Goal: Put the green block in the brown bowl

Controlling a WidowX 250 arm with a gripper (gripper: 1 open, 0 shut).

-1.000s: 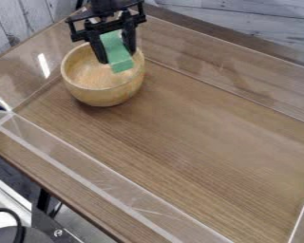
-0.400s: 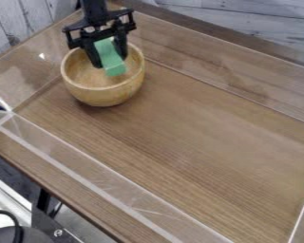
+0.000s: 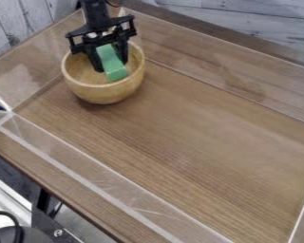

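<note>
The black robot hand (image 3: 103, 49) points straight down over the round, light tan wooden bowl (image 3: 103, 87), its 2 fingers (image 3: 79, 46) clenched on the small mint-green rectangular block (image 3: 111, 61). The block sits tilted between the fingers, its upper end caught in the hand and its lower end reaching down inside the bowl's rim; whether it touches the bowl's floor cannot be told. The bowl stands near the far left corner of the brown wood-grain surface (image 3: 193, 133), which is edged by clear walls (image 3: 66, 166).
</note>
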